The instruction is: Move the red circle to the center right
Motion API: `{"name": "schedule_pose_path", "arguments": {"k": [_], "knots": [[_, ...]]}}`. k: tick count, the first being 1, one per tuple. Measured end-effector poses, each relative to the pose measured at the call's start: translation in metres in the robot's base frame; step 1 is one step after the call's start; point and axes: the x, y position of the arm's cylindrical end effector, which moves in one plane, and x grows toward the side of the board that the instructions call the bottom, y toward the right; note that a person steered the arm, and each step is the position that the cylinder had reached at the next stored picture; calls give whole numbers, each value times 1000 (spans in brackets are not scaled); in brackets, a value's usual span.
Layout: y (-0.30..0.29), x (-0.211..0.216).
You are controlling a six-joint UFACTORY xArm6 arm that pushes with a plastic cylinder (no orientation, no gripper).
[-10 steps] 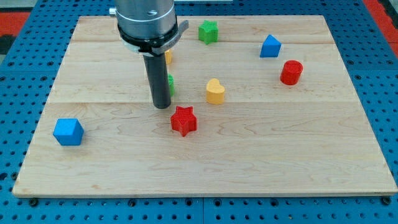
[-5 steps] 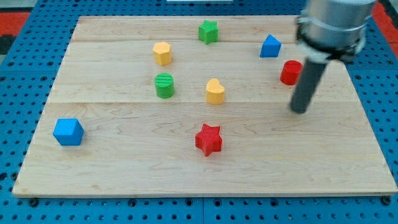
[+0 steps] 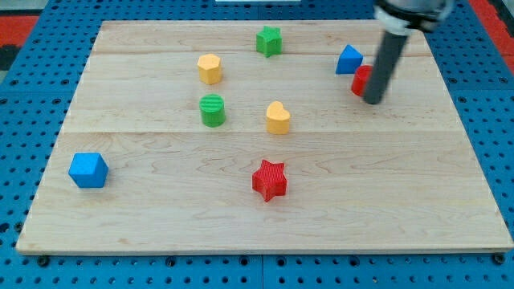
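Note:
The red circle [image 3: 361, 80] stands near the board's right side, upper part, partly hidden behind my rod; only its left part shows. It sits just below the blue block [image 3: 348, 59], close to or touching it. My tip [image 3: 373, 99] rests on the board at the red circle's lower right edge, touching it.
A green star [image 3: 270, 40] is at the top middle. A yellow block [image 3: 210, 68] and a green cylinder [image 3: 213, 110] are left of centre. A yellow heart [image 3: 278, 118] is central. A red star [image 3: 270, 179] lies lower middle. A blue cube [image 3: 87, 169] is at the left.
My tip swept from left of centre to the right side, pushing the red star down-right, then moved up against the red circle, which shifted up-left toward the blue block.

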Motion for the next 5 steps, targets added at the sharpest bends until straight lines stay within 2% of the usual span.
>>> {"name": "schedule_pose_path", "arguments": {"k": [1,4,5], "knots": [[-60,-19],[47,-17],[59,-16]]}}
